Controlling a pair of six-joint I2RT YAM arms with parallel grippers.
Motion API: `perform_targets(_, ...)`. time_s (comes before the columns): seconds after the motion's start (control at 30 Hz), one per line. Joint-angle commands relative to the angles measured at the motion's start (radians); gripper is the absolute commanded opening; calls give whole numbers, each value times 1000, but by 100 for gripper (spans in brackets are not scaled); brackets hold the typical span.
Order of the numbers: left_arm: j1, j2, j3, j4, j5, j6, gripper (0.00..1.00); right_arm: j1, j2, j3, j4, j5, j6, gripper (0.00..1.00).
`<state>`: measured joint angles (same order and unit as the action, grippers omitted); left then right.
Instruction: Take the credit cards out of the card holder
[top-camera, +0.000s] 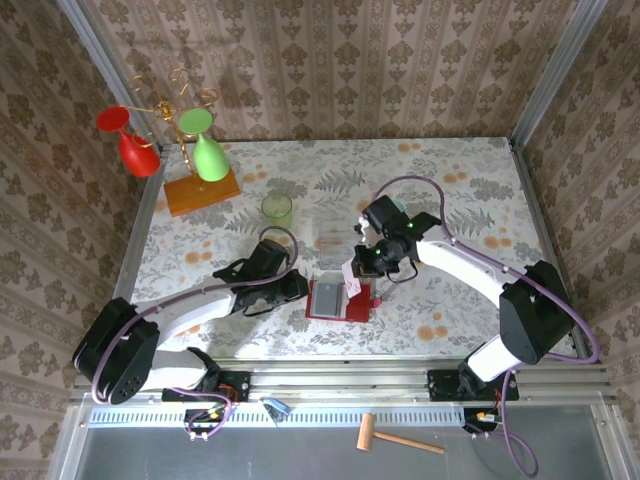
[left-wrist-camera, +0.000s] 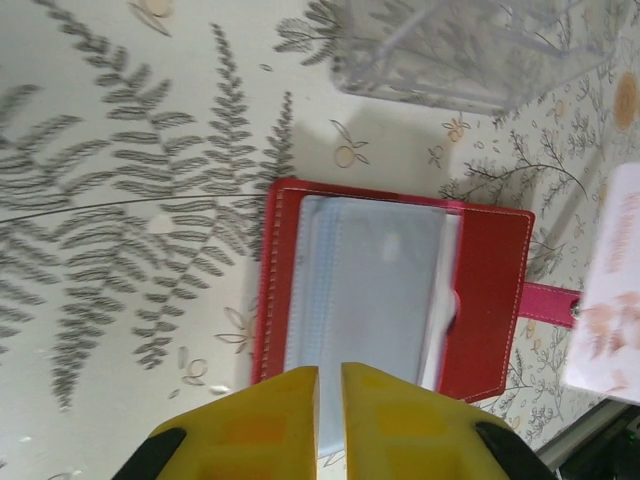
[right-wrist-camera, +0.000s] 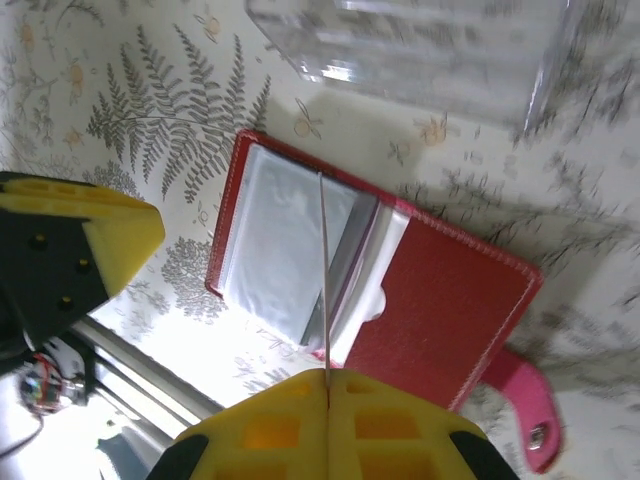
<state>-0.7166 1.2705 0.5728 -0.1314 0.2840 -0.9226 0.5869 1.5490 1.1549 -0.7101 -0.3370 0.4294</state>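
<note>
Card holder (top-camera: 335, 300) lies open and flat on the flowered bench (top-camera: 450, 180), towards the near edge, between the two arms. It looks light and floppy, with a red stitched cover and greyish clear pockets (left-wrist-camera: 370, 290). The pockets would likely lift and drag along with any card pulled from them, so the holder wants pinning at its left edge. A small pink tab (right-wrist-camera: 525, 400) sticks out on its right. Whether a card is left in the pockets I cannot tell. The pale card (left-wrist-camera: 608, 290), pink-white with a faint print, is out and hangs just above the holder's right side. It looks thin, stiff and probably slick, so it is best pinched by one edge. The right fingers (right-wrist-camera: 270, 420) are clenched on its edge. The left fingers (left-wrist-camera: 270, 410), at the holder's left edge, are drawn nearly together; whether they nip a pocket leaf I cannot tell.
</note>
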Motion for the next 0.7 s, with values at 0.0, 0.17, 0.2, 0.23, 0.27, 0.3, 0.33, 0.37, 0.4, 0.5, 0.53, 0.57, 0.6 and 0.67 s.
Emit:
perform_targets(0.0, 31, -52, -39, -33, -3, 10, 15, -2, 53, 101, -175, 123, -270, 0)
perform_targets(0.17, 62, -65, -70, -23, 30, 20, 17, -4, 127, 227, -242, 214, -494, 0)
perform_targets(0.2, 63, -53, -69, -19, 43, 25, 17, -4, 140, 244, -249, 204, -537, 0)
perform_targets(0.23, 62, -38, -67, -15, 58, 30, 17, -3, 154, 265, -262, 170, -607, 0)
perform_targets(0.27, 63, -25, -67, -9, 69, 31, 17, 0, 165, 284, -276, 149, -669, 0)
perform_targets(0.3, 60, -18, -69, -2, 74, 28, 17, -1, 176, 305, -289, 144, -715, 0)
perform_targets(0.33, 59, -14, -75, 10, 78, 22, 17, 1, 189, 334, -307, 146, -766, 0)
perform_targets(0.37, 57, -17, -81, 22, 78, 17, 17, 1, 205, 362, -319, 152, -807, 0)
perform_targets(0.4, 57, -21, -86, 28, 78, 12, 17, -1, 219, 384, -328, 159, -841, 0)
perform_targets(0.5, 59, -35, -88, 18, 72, 16, 17, 2, 275, 466, -371, 164, -969, 0)
perform_targets(0.53, 59, -40, -87, 15, 70, 17, 17, 2, 296, 501, -394, 164, -1013, 0)
perform_targets(0.57, 59, -44, -87, 9, 69, 20, 17, 4, 316, 536, -418, 171, -1056, 0)
perform_targets(0.6, 59, -48, -87, 7, 69, 20, 17, 5, 337, 569, -440, 181, -1084, 0)
perform_targets(0.67, 59, -55, -90, 2, 65, 19, 17, 7, 385, 644, -490, 193, -1142, 0)
